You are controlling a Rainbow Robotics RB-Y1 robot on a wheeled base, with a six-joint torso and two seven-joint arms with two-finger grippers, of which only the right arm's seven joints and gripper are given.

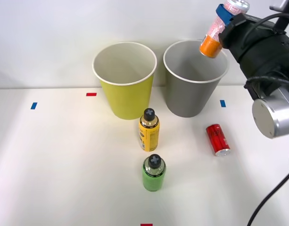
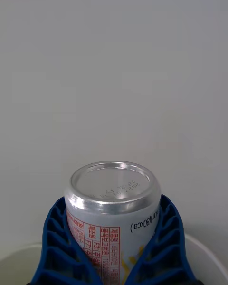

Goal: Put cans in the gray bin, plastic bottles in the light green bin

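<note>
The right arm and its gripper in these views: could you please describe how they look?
The right arm has a bulky black wrist housing, with a round brushed-silver joint cap below it. Black cables loop over the housing, and another runs down along the picture's right edge. The right gripper has bright blue fingers of ribbed, lattice-like plastic, curving inward as jaws.

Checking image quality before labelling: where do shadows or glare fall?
Front view: soft shadows sit beside the red metal can and the green plastic bottle. Right wrist view: the white-pink can's silver end shines mildly, its stamped code readable between the blue ribbed fingers.
</note>
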